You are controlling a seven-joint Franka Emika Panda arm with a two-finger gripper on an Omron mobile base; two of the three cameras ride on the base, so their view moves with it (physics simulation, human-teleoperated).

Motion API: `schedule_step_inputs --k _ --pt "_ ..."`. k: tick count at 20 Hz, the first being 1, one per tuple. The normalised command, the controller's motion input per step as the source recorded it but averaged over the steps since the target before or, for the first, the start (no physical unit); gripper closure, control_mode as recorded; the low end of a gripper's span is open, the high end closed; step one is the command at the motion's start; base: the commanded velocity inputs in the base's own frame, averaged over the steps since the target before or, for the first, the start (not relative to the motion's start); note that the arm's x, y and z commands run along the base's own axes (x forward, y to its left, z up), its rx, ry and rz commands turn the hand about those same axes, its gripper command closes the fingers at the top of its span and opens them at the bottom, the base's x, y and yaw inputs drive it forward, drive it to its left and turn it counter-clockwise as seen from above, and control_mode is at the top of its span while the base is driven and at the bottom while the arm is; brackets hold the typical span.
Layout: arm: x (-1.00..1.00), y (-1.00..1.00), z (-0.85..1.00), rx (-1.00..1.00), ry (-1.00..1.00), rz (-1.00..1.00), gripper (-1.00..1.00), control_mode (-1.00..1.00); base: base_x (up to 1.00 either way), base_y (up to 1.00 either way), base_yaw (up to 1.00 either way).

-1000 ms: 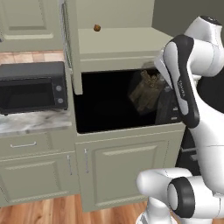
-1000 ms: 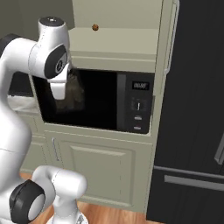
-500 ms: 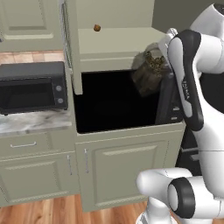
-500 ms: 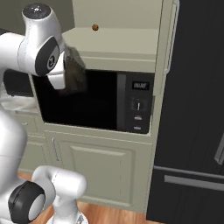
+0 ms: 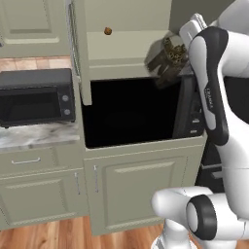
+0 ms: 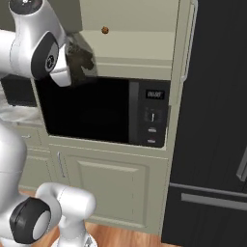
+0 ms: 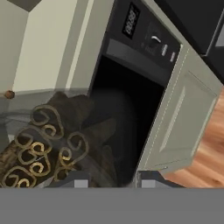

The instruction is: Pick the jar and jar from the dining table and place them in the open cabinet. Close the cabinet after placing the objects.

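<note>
i have the pincer (image 5: pixel 181 57) clamped narrow on a jar (image 5: pixel 169 59), clear glass with dark brown sticks inside. it hangs tilted in the air at the front of the open cabinet (image 5: pixel 126 48), level with its shelf and just above the built-in black microwave (image 6: pixel 101 111). a small brown thing (image 5: pixel 108 31) sits deep on that shelf. the cabinet door (image 5: pixel 80 53) stands swung out at left.

Flat, even rendered light, soft low-resolution blur, no glare, dark oven cavity (image 5: pixel 131 112).
</note>
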Motion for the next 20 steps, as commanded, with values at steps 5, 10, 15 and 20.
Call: schedule_step_inputs --k 5,10,15,20 --pt "0.01 -0.01 0.20 -0.01 -0.15 0.02 1.00 -1.00 0.00 0.00 0.00" --pt "0.10 0.00 0.25 0.00 -0.12 0.00 1.00 -1.00 0.00 0.00 0.00" --pt "0.21 0.00 0.25 -0.01 -0.07 -0.02 1.00 -1.00 0.00 0.00 0.00" --pt "0.27 0.00 0.12 0.00 -0.01 -0.06 1.00 -1.00 0.00 0.00 0.00"
